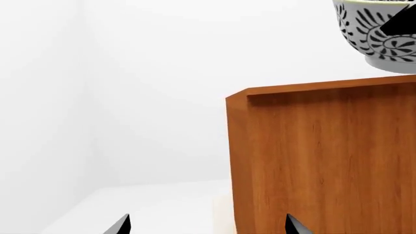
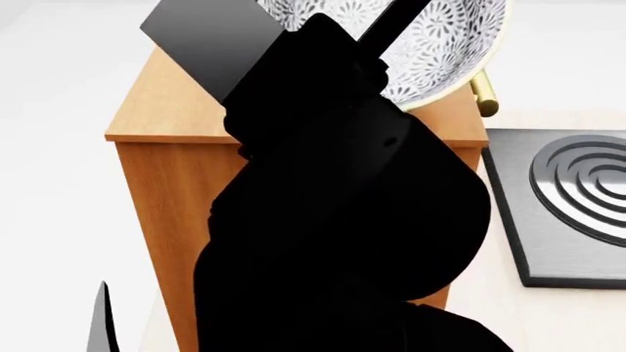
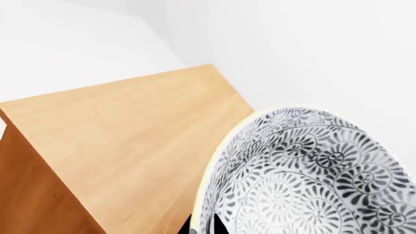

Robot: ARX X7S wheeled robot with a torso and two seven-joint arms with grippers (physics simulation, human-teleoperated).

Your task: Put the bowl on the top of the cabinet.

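the right gripper (image 3: pixel 202 226), mostly cut off, pinches the glossy leaf-patterned bowl (image 3: pixel 305 180) rim above the wood-grain cabinet (image 3: pixel 123 141); left gripper (image 1: pixel 208 225) splayed.

Deep round white bowl (image 3: pixel 312 175): dark grey-black leaf/petal swirls inside & out, thin pale yellow rim. Same pattern on outer wall in left wrist view (image 1: pixel 380 36), base band plain light grey.

Tall boxy wood-grain cabinet (image 2: pixel 166 183): orange-brown side w/ fine vertical grain; top lighter, honey tan. Side looks deeper red-brown in left wrist view (image 1: pixel 318 161). Brass bar handle (image 2: pixel 484 95): shiny yellow-gold.

Right arm (image 2: pixel 342 220): solid black, w/ a dark grey flat panel near its top. Left gripper fingertips (image 1: pixel 120 225): black.

Square hob plate (image 2: pixel 547 213): dark grey surround, mid-grey face, silver & black concentric rings.

Walls white; floor pale cream.
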